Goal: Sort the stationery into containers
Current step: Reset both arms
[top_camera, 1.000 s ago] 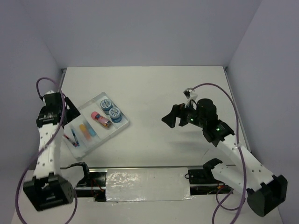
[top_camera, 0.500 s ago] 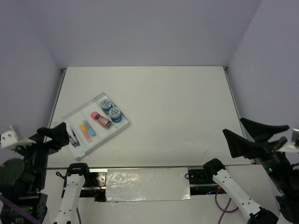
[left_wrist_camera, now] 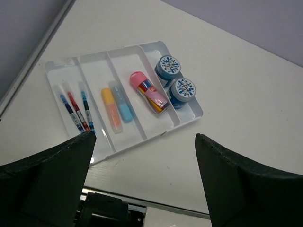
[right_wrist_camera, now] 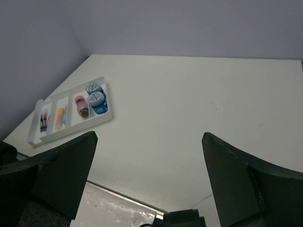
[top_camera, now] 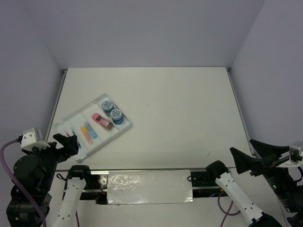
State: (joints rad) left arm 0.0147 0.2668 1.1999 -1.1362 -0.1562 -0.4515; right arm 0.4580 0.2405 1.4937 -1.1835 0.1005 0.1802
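Note:
The translucent-white tray (top_camera: 78, 118) lies at the table's left. It holds two blue rolls (top_camera: 108, 106) (top_camera: 116, 115), a pink cylinder (top_camera: 102, 120), orange (top_camera: 85, 133) and light-blue (top_camera: 92, 131) bars, and thin pens (top_camera: 75, 139), each kind in its own compartment. The left wrist view shows the tray (left_wrist_camera: 94, 71), rolls (left_wrist_camera: 168, 66), cylinder (left_wrist_camera: 149, 91), bars (left_wrist_camera: 111, 109) and pens (left_wrist_camera: 75, 109). My left gripper (top_camera: 65, 143) (left_wrist_camera: 144, 184) is open and empty, high above the tray's near side. My right gripper (top_camera: 255, 158) (right_wrist_camera: 149, 179) is open and empty, high at the near right, far from the tray (right_wrist_camera: 64, 101).
The white table (top_camera: 180, 109) is walled on the far, left and right sides. A metal rail with a foil-covered strip (top_camera: 149, 187) runs along the near edge between the arm bases.
Both arms have pulled back from over the table to the near corners and risen toward the camera. The tray and its items have not moved.

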